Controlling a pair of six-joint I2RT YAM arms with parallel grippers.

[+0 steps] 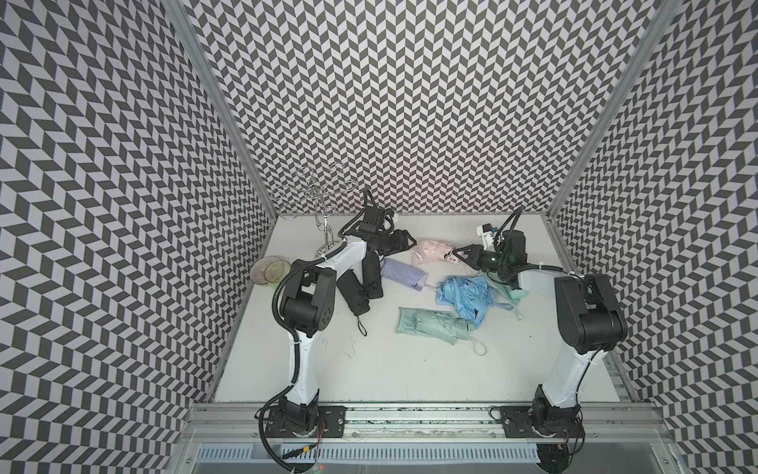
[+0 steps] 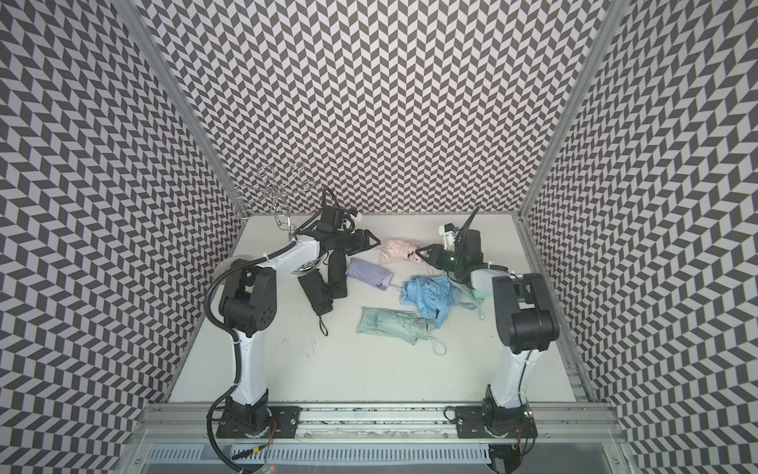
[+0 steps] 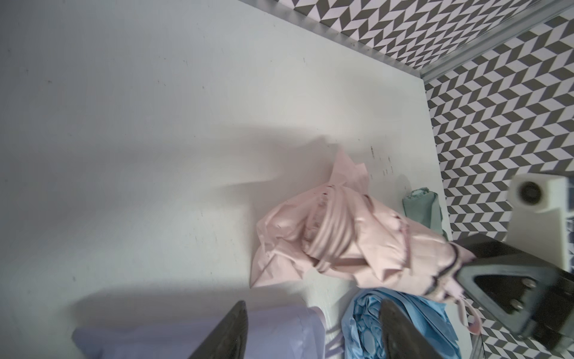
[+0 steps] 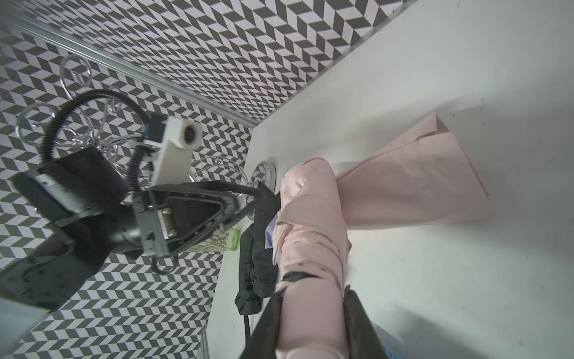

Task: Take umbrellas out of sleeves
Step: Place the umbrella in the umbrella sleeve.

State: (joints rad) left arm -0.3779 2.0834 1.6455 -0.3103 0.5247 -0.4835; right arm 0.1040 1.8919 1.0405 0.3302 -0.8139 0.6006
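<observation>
**Pink umbrella gripped by the right end effector, loose pink fabric flaring out from it**

The pink umbrella (image 4: 310, 217) is clamped at one end between the fingers of the right end effector (image 1: 455, 257), toward the back of the table (image 1: 410, 369). Loose pink fabric (image 4: 419, 180) is seen flaring out from the umbrella, off the table. The left end effector (image 1: 412, 240) is held with its jaws apart and nothing between them, just beside the pink fabric. A lilac umbrella (image 1: 404, 275) and two black umbrellas (image 1: 371, 273) are laid near it. A loosely crumpled light blue umbrella (image 1: 463, 295) is found below the right end effector in both top views, and a mint green umbrella (image 1: 430, 324) nearer the front. Clear cups (image 1: 270, 269) are set at the left edge, and a wire stand (image 1: 316, 193) in the back left corner.
</observation>
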